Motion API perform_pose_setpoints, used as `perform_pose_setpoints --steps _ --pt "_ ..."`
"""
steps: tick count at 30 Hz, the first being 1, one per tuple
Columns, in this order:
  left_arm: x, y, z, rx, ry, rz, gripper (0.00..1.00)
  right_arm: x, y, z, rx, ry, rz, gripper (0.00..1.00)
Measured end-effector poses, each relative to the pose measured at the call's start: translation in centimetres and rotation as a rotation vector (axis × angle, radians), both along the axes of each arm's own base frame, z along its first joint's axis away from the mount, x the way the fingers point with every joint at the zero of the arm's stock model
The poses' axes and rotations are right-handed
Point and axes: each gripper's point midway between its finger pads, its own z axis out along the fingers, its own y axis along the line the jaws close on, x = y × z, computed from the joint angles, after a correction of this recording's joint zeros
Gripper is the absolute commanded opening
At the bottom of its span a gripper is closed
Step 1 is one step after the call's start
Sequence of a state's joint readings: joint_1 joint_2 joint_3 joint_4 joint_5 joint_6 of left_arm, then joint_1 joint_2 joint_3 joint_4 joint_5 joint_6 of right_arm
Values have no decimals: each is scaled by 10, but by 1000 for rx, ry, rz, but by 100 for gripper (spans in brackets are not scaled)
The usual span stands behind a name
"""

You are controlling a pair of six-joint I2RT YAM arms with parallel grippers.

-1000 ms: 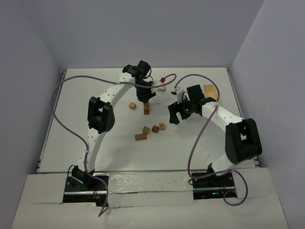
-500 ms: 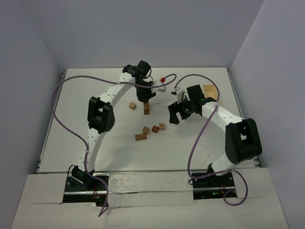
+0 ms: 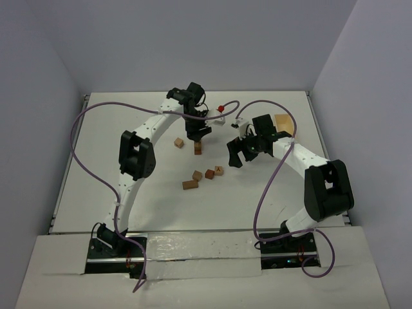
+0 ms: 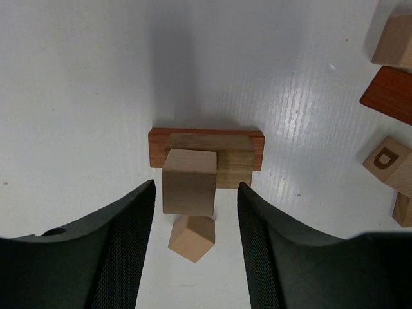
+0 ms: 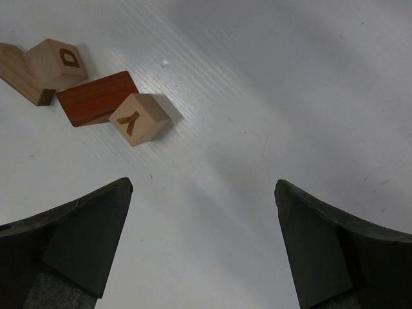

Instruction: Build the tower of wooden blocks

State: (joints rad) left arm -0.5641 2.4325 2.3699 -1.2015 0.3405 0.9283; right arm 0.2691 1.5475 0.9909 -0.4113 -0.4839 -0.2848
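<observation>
Left jaws newly parted, tower (image 4: 188, 190) between, untouched

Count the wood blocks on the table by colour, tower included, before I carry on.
Reddish-brown: 2 (tower base, loose bar)
Light tan: 6 (middle bar, top cube, cube beside the tower, Y cube, D cube, tan bar)
Total: 8
</observation>
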Motion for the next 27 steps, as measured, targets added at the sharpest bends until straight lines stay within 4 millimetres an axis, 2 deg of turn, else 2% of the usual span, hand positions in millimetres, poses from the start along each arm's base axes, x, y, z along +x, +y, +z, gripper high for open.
perform_pose_setpoints --steps 3,5,7,9,14,18,22,27 --pt "-1 -1 0 0 0 -2 80 0 0 0 0 0 0 100" --pt "-1 -2 0 0 1 -2 93 0 0 0 0 0 0 100" --pt "-1 -2 0 0 1 -2 96 0 0 0 0 0 0 100" --pt "-1 -2 0 0 1 -2 99 0 0 0 0 0 0 100" --pt "-2 -1 1 0 1 -1 99 0 0 0 0 0 0 100" --pt "-6 4 12 2 -11 7 99 0 0 0 0 0 0 100" --pt "-11 10 51 -24 -71 28 99 1 1 0 -1 -4 -2 100" --pt "-16 19 133 -137 -207 107 99 1 4 4 -23 -31 3 100"
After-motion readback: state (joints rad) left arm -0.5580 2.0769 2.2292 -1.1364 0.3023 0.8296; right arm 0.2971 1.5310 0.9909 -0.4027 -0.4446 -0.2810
